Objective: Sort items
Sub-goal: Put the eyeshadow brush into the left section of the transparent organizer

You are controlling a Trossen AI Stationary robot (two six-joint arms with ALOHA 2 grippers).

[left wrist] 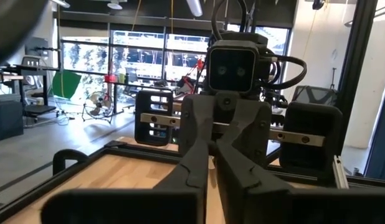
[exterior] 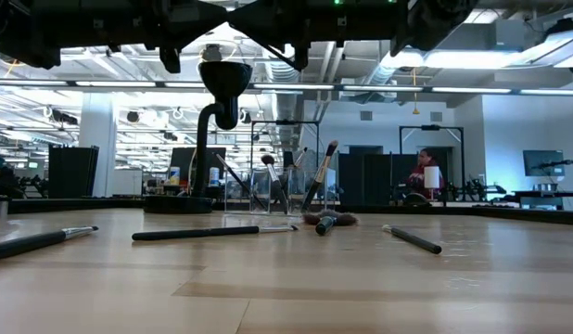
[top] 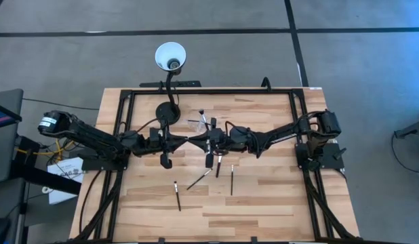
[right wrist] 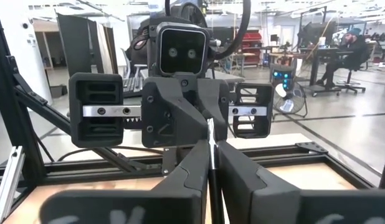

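Three brushes (top: 177, 195) lie loose on the worktop (top: 264, 196); others cluster half-hidden beneath left gripper (top: 190, 139) and right gripper (top: 204, 140), whose fingers pinch one brush between them.

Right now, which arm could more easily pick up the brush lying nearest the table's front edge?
Probably the left: the slim dark-handled makeup brush lies on its side of mid-table, where the left tool and right tool meet tip to tip. The right would reach across.

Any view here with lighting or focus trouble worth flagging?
Low view: bright ceiling lights behind leave both arms overhead and the lamp as dark silhouettes; the nearest brush at the left edge looks soft. Both wrist views: the closest parts at the bottom edge are blurred. High view: evenly lit, brushes readable.
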